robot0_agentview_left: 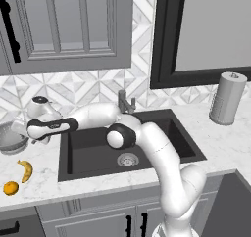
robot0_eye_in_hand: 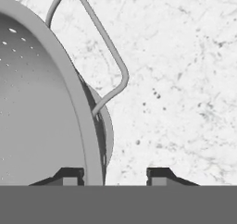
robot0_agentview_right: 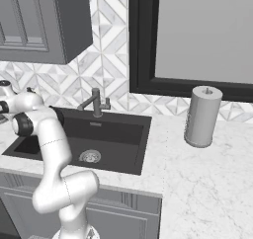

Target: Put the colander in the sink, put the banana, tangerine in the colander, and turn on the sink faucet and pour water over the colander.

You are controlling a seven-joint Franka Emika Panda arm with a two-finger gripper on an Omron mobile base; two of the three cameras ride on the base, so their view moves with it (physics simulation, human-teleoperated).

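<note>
Claw fingertips straddling colander rim, not clamped (bare marble counter beyond the handle).

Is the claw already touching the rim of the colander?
Cannot tell. In the hand view the colander rim lies between the claw fingertips, against the left one, but contact is not plain.

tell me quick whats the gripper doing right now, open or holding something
gripper: jaws straddle the colander rim, one fingertip inside the bowl and one outside; whether they already clamp it cannot be told.
</note>
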